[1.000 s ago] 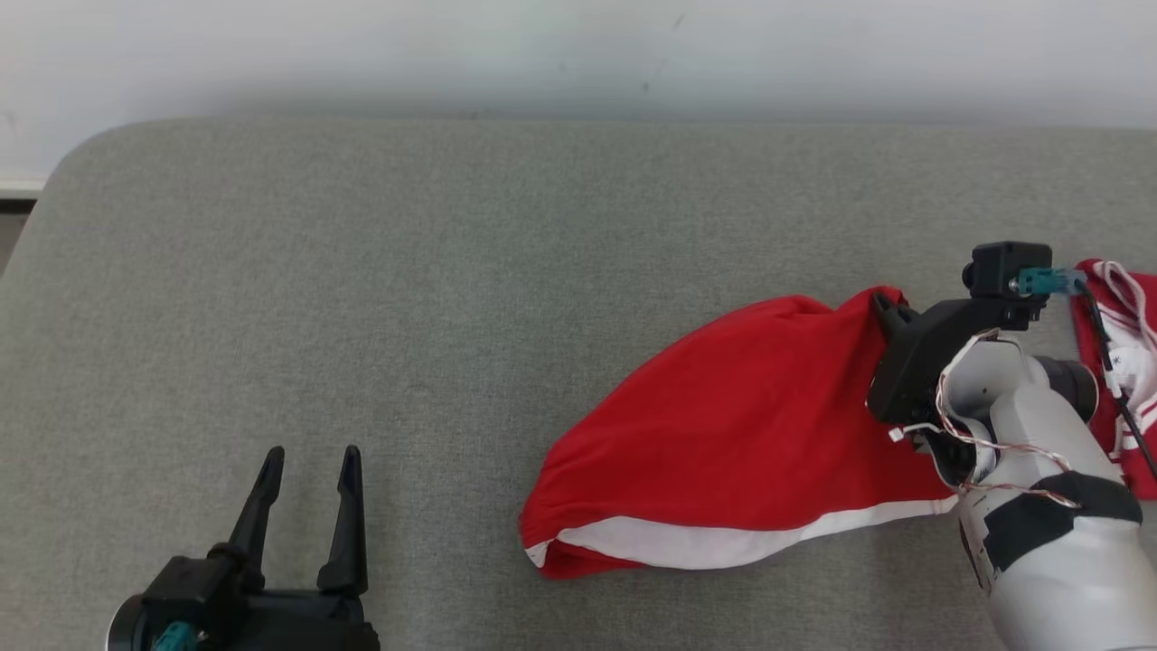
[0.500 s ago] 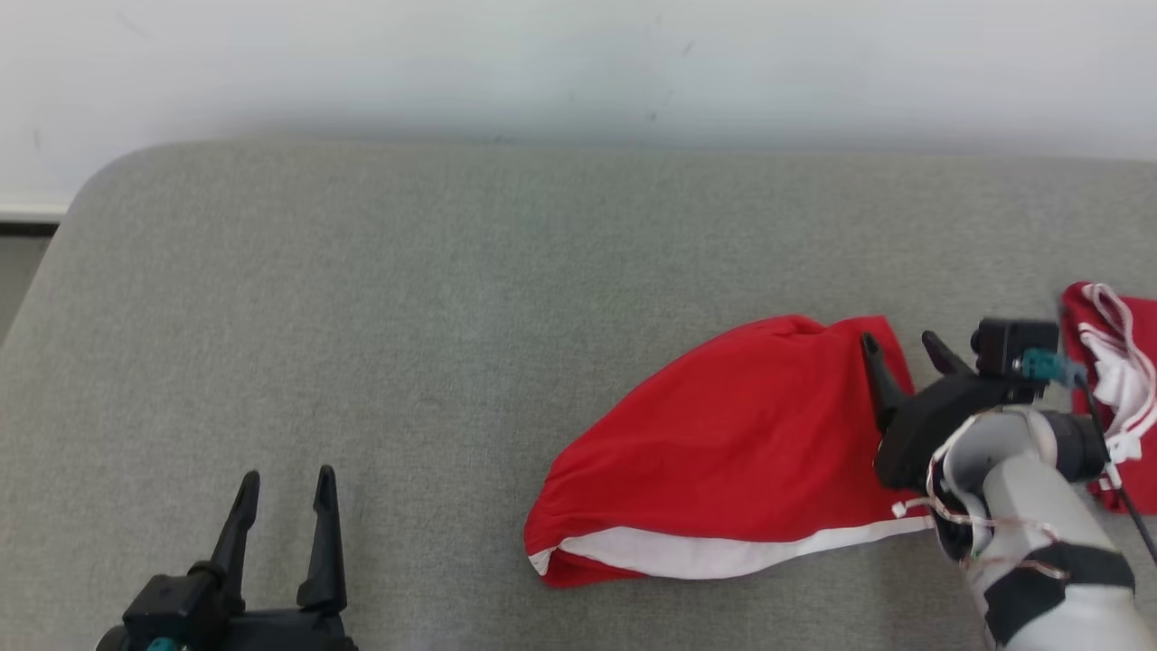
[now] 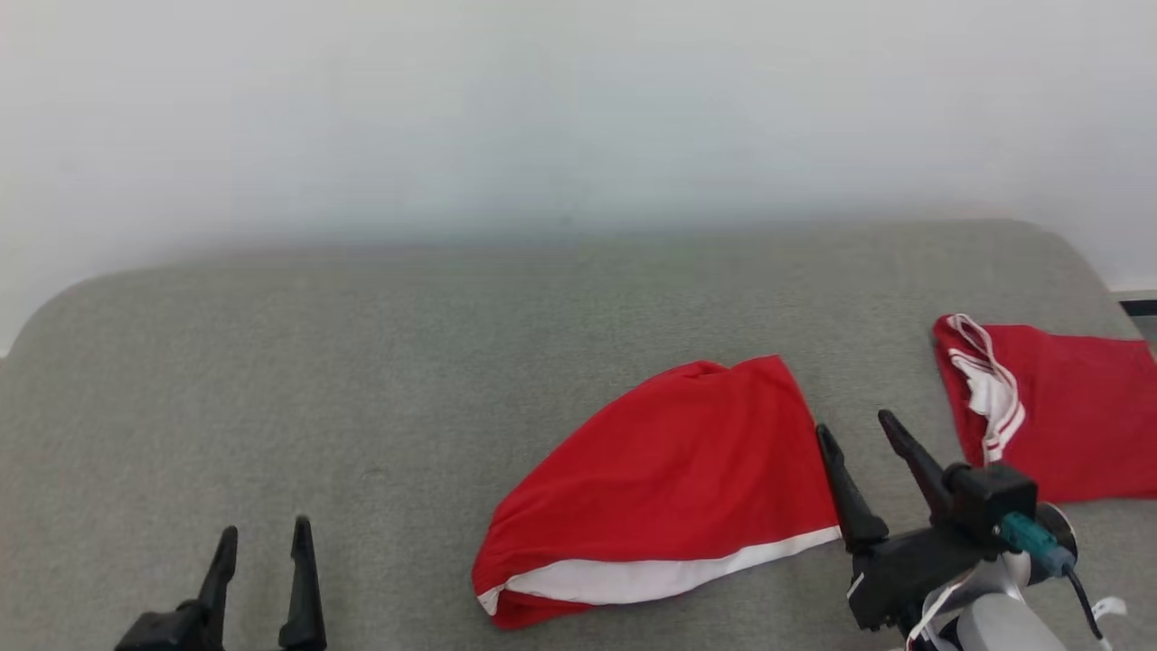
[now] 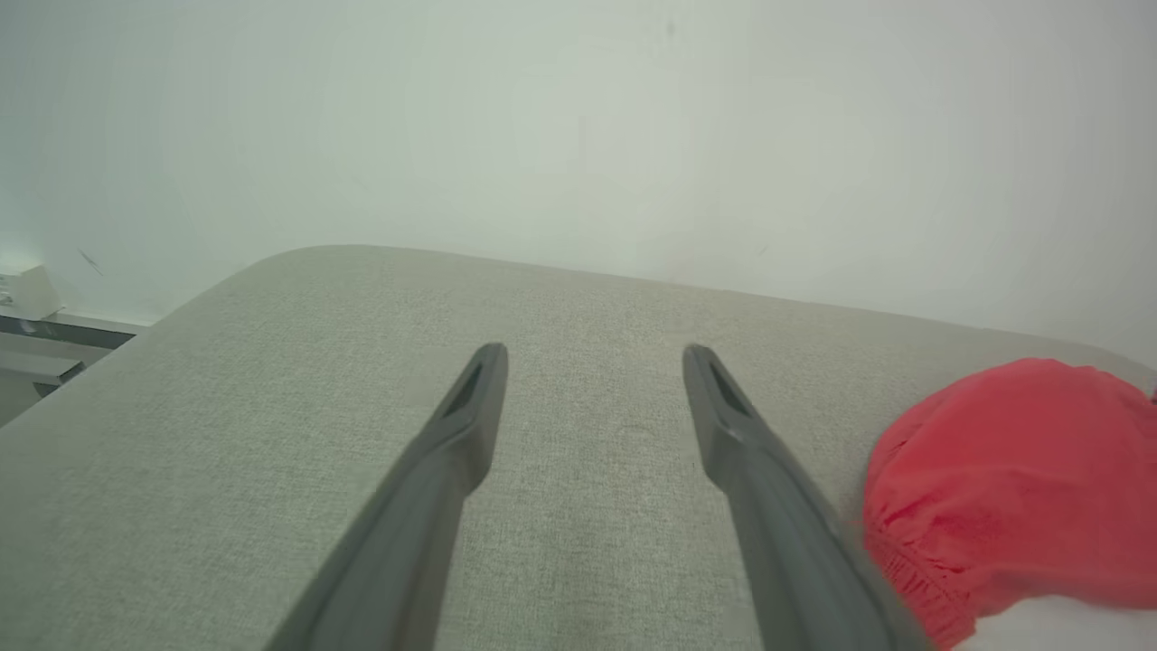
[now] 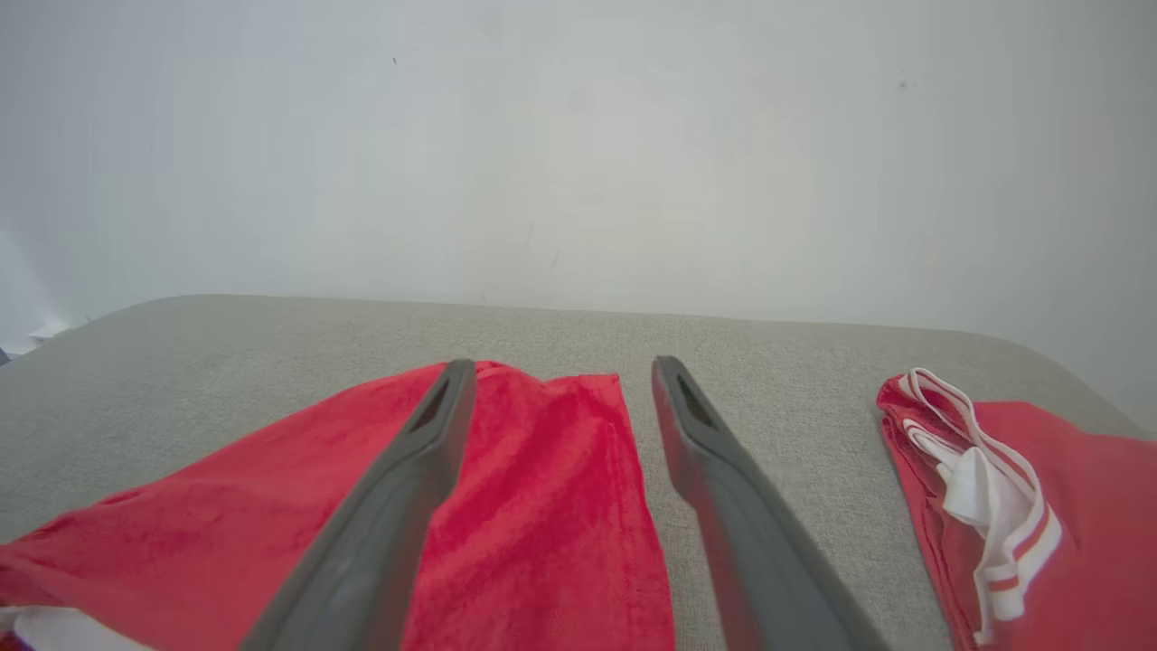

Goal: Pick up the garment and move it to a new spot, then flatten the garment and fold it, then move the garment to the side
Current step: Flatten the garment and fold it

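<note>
There are 2 hands, 2 red garments and 1 grey, fabric-covered tabletop [image 3: 362, 362] with rounded corners, set against a pale wall [image 3: 542, 108].

The garment [image 3: 669, 479] lies right of the tabletop's middle, on the near half. It is a rounded, folded heap of red cloth with 1 white band along its near edge. The other garment [image 3: 1067, 416] lies well apart from it at the far right. That 1 is flatter, with white striped trim bunched at its left edge, and bare tabletop separates the 2.

The right hand [image 3: 853, 423] sits at the garment's right edge, its 2 fingers spread wide apart and pointing away from the robot, clamped on nothing. In the head view its left finger runs just beside the cloth's right side; I cannot tell whether it touches. In the right wrist view the right hand [image 5: 562, 362] has its left finger over the garment [image 5: 542, 488] and its right finger over bare tabletop, with the cloth's far right corner between them. The other garment [image 5: 1076, 506] lies off to the right.

The left hand [image 3: 264, 528] is at the lower left, well apart from the garment, its 2 fingers also apart. In the left wrist view the left hand [image 4: 594, 349] points across bare tabletop, and the garment [image 4: 1012, 452] bulges at the right edge.
</note>
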